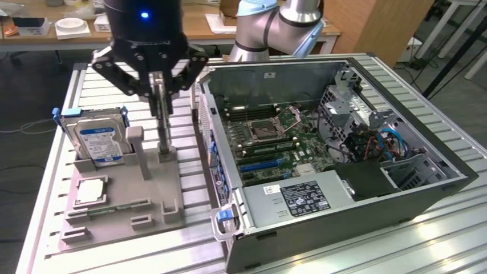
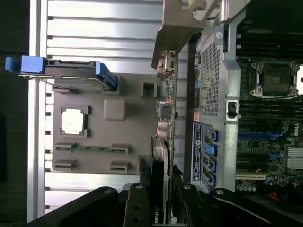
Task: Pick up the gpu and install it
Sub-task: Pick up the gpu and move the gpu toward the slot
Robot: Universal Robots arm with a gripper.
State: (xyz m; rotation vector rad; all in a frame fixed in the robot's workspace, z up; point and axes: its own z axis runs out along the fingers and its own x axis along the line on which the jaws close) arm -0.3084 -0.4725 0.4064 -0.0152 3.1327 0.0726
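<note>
We see our gripper (image 1: pixel 158 100) clamped on the upper edge of the gpu (image 1: pixel 163 130). The card hangs upright straight beneath the fingers, its lower end at a slotted post of the gray fixture (image 1: pixel 122 214); we cannot tell whether it touches. The open computer case (image 1: pixel 343 148) stands just beside the gripper, with the hard drive (image 1: pixel 95 137) near on the opposite side.

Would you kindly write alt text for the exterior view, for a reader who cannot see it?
The gripper grips the upright gpu, which hangs over a grey holder beside a hard drive. An open computer case lies toward the exterior view's right.
</note>
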